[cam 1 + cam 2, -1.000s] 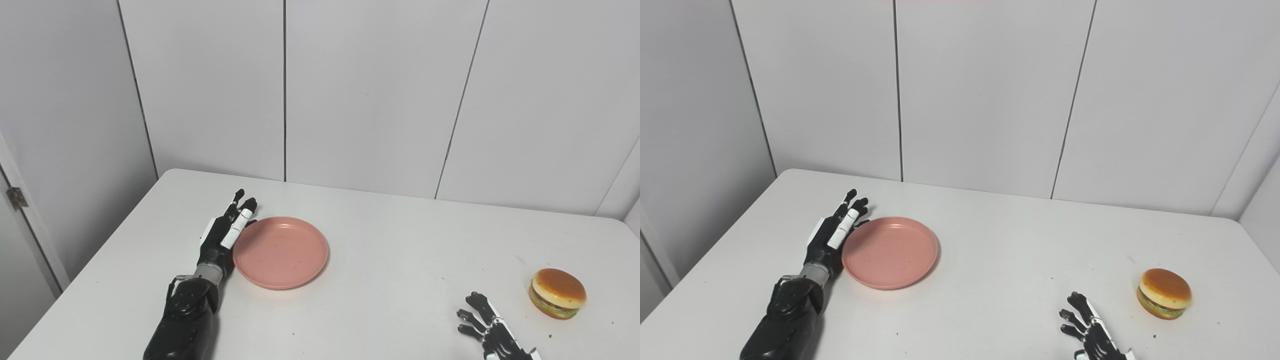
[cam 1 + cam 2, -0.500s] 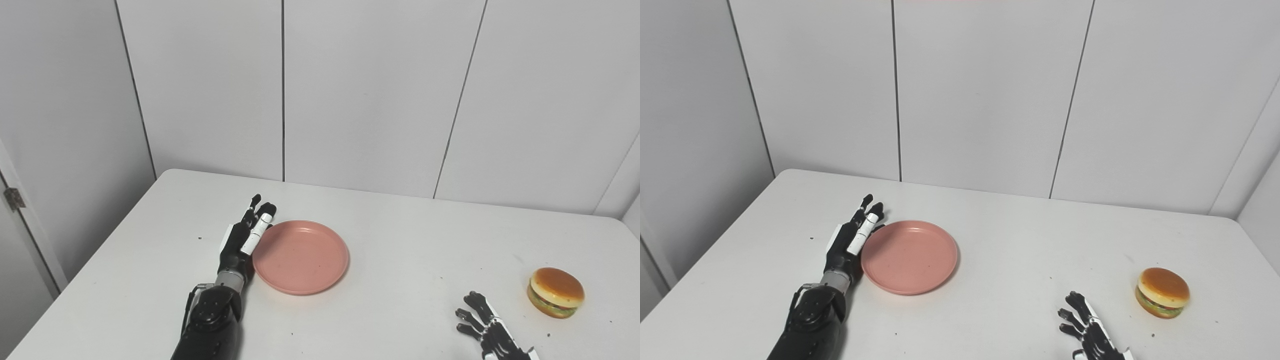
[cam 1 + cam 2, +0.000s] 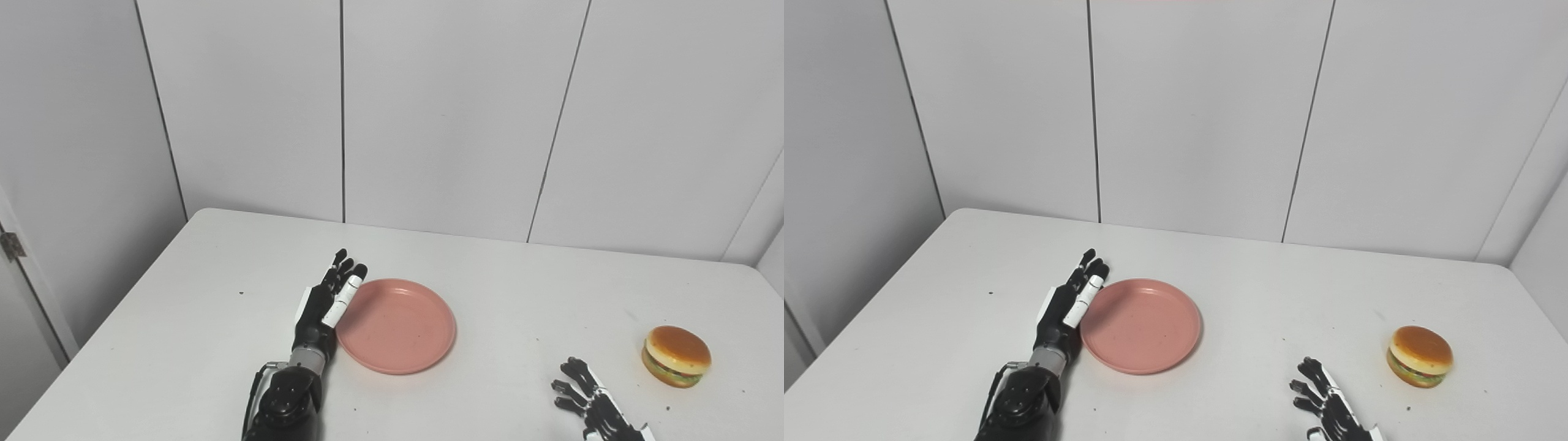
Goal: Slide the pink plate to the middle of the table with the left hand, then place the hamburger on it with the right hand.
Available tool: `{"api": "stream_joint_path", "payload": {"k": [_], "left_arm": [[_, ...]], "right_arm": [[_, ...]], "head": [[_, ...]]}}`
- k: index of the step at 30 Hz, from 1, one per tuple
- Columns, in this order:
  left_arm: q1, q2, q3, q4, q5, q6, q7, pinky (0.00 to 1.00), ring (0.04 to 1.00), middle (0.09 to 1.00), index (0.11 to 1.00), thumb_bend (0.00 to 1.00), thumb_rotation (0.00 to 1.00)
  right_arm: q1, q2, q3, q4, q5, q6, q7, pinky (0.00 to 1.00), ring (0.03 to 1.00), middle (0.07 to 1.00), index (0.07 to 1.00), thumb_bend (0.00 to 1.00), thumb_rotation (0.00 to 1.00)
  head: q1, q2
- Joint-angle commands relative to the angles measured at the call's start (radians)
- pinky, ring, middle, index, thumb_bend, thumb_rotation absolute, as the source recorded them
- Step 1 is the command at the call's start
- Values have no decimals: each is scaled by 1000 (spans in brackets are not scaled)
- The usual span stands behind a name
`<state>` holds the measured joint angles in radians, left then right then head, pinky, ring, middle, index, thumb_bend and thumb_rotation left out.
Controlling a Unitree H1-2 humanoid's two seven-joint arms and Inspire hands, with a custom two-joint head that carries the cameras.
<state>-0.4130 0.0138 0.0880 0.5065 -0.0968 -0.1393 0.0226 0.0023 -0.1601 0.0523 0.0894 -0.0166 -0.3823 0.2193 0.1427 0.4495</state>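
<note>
Here, pink plate [image 3: 397, 326] flat (rim up), left hand [image 3: 324, 305] beside.

The right hand [image 3: 591, 401] shows only its spread fingers and part of the palm; the bottom edge of both views cuts off its wrist and arm. The left hand [image 3: 324, 303] stands edge-on against the pink plate [image 3: 398, 324], covering a short stretch of the plate's left rim, so contact there cannot be confirmed. The left forearm runs out of frame below. The surface [image 3: 508, 288] is cropped at its near edge. Dark specks on it are too small to identify.
</note>
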Motion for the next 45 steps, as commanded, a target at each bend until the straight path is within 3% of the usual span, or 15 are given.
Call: {"api": "stream_joint_path", "payload": {"k": [1, 12, 18, 22, 29, 31, 37, 45], "left_arm": [[-7, -7, -14, -7, 18, -8, 4, 881, 945, 960, 953, 875, 711], [3, -49, -27, -19, 36, -1, 24, 876, 934, 946, 946, 846, 705], [6, -75, -40, -43, 41, 20, 27, 859, 917, 930, 929, 859, 697], [2, -65, -41, -41, 27, 21, 5, 851, 923, 936, 935, 853, 695], [6, -35, -17, -61, -48, 66, -61, 958, 969, 956, 961, 806, 681], [9, -27, -13, -67, -61, 74, -75, 968, 970, 953, 963, 762, 677], [10, -8, -4, -67, -86, 90, -104, 942, 972, 958, 973, 769, 674], [12, 9, -7, -53, -83, 88, -125, 914, 964, 955, 967, 779, 693]], "right_arm": [[-28, 12, 12, 93, -15, 78, -13, 793, 829, 909, 921, 737, 944], [-27, 9, 22, 84, -29, 77, -15, 791, 828, 913, 918, 732, 960], [-20, 17, 27, 64, -49, 93, -25, 789, 840, 908, 918, 755, 966], [-19, 30, 35, 54, -67, 96, -36, 796, 857, 913, 920, 757, 964], [-26, 85, 47, 52, -99, 112, -82, 786, 862, 921, 919, 749, 952], [-26, 105, 45, 49, -99, 126, -102, 787, 858, 929, 924, 743, 952], [-30, 168, 22, 40, -48, 177, -158, 866, 888, 951, 931, 759, 939], [-48, 178, 60, 74, -116, 118, -202, 793, 877, 943, 935, 737, 943]], "head": [[0, 2], [-11, 8], [-67, 30], [-135, 47], [-248, 59], [-267, 63], [-307, 69], [-360, 71]]}}
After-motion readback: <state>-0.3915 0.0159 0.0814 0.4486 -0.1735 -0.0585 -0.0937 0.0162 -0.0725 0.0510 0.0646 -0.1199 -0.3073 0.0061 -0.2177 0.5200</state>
